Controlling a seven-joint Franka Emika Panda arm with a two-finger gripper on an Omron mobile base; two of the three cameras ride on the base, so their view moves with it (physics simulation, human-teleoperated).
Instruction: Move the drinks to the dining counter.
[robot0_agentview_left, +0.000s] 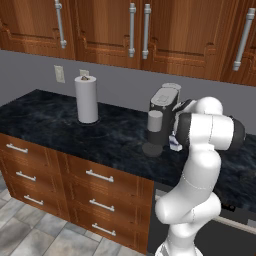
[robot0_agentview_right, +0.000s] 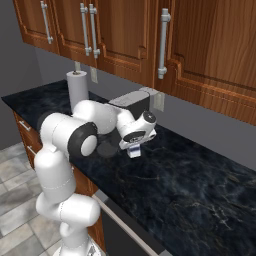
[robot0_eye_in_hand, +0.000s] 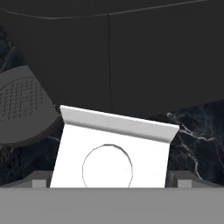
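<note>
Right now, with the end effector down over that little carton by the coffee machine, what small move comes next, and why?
Probably close the end effector on the carton. In the hand view the carton's gabled top sits between the two fingertips, close beside the coffee machine, and nothing shows a firm grip yet.

The left base view looks from behind the arm's left, forward and down over the black marble counter (robot0_agentview_left: 50, 120) toward the wall cupboards (robot0_agentview_left: 100, 25). The right base view looks from behind its right. Both share the paper-towel roll (robot0_agentview_left: 86, 99), coffee machine (robot0_agentview_left: 162, 107) and the arm. The hand view sits very near the gabled carton (robot0_eye_in_hand: 111, 151), looking down at its top, with the coffee machine just beyond.
</note>
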